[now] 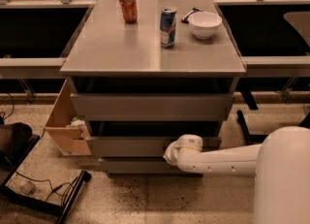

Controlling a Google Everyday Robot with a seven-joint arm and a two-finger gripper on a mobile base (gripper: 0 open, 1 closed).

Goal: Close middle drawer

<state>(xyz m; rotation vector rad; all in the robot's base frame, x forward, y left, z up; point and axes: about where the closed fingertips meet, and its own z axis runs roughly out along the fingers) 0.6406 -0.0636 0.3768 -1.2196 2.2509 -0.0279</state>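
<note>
Pincer (pixel 171 154), spread or not I cannot tell, sits against the wide grey metal-look middle drawer (pixel 126 146) below the grey table's (pixel 116 48) front edge. The drawer is likely stiff, slick and handleless, so push its flat front.

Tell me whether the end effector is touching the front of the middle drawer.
Cannot tell. In the camera view the end effector overlaps the front of the middle drawer, but the white wrist hides the meeting spot, so neither contact nor gap shows.
</note>
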